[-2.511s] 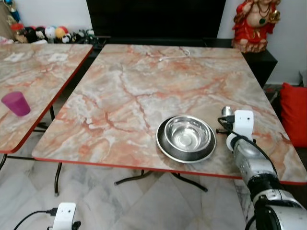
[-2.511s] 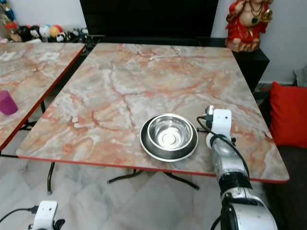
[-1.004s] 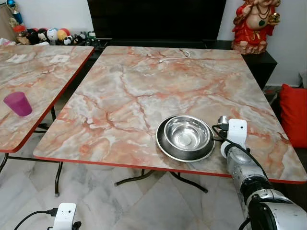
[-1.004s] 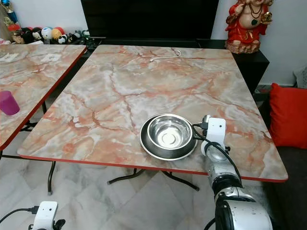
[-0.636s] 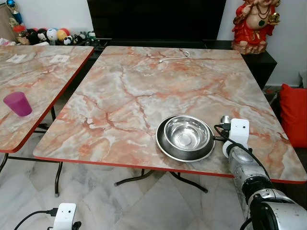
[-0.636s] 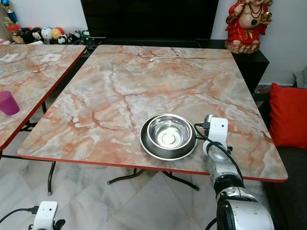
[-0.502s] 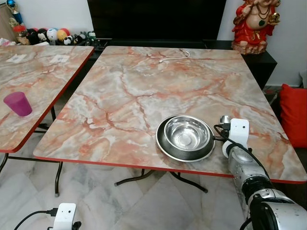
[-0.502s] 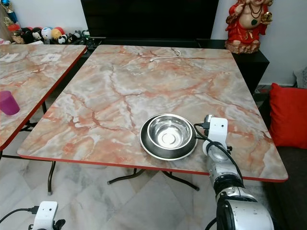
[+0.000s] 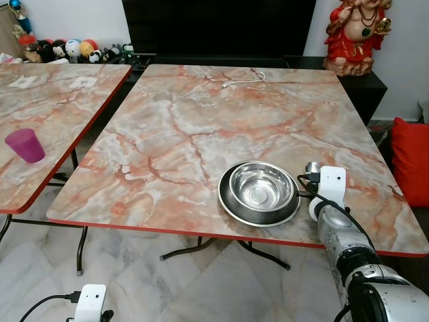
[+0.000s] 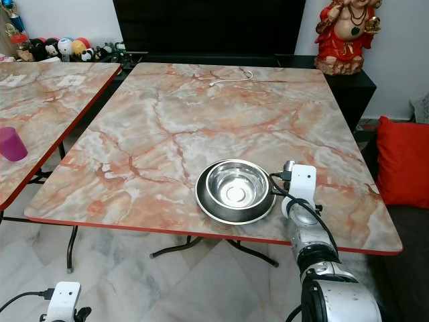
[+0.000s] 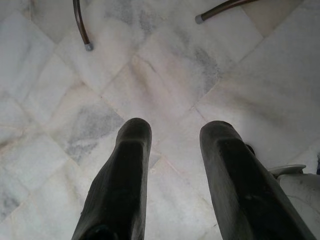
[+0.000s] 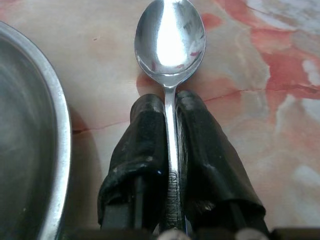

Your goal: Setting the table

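Observation:
A steel bowl (image 9: 261,186) sits in a steel plate (image 9: 231,202) near the front edge of the marble table (image 9: 201,114). Just right of the plate, my right gripper (image 12: 169,107) is shut on the handle of a steel spoon (image 12: 170,37). The spoon's bowl (image 9: 312,167) points away from me and lies low over the tabletop beside the plate's rim (image 12: 60,145); I cannot tell whether it touches the table. My left gripper (image 11: 175,130) hangs open over the white floor tiles with nothing between its fingers.
A purple cup (image 9: 25,145) stands on a second marble table (image 9: 60,100) to the left. A white cable (image 9: 242,80) lies at the far end of the main table. A red statue (image 9: 354,33) and a red cushion (image 9: 410,161) are to the right.
My right gripper has lowered the spoon a little, right beside the plate. The bowl and plate have stayed put.

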